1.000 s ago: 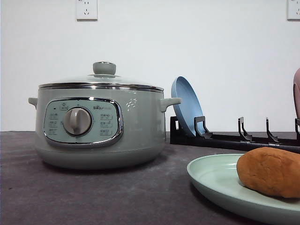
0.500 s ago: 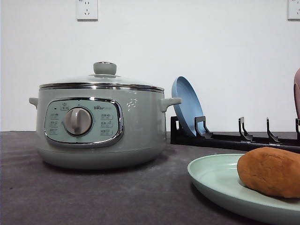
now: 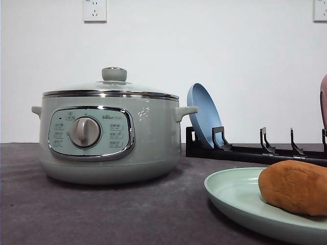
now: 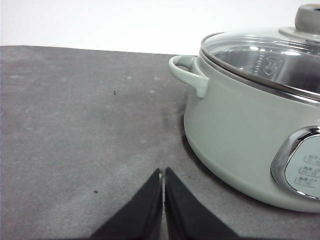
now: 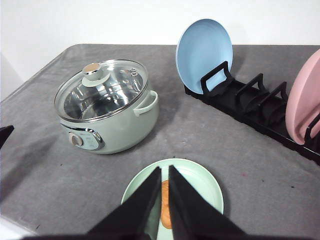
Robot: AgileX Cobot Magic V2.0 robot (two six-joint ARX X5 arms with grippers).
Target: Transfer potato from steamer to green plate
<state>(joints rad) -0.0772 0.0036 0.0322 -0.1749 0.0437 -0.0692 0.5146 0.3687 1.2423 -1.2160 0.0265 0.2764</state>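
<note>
Potato (image 3: 295,187): lying on green plate (image 3: 232,196), front right of steamer (image 3: 110,130). Steamer: glass lid (image 5: 102,89) on, pot interior bare. Left gripper (image 4: 163,172): fingers pressed together, holding nothing, low over grey table (image 4: 75,125) beside steamer. Right gripper (image 5: 164,172): fingers nearly closed, holding nothing, above plate. Blue plate (image 5: 204,49) and pink plate (image 5: 302,102) upright in black rack (image 5: 255,107).

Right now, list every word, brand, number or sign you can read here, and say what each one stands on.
"Bear": brand mark on the steamer control panel, above the silver dial; small, only just legible.
Button labels and icons either side of the dial: too small to read.
Scale marks inside the pot wall, seen through the glass lid: blurred, unreadable.
Embossed motif on the steamer's side: decoration, not text.
</note>
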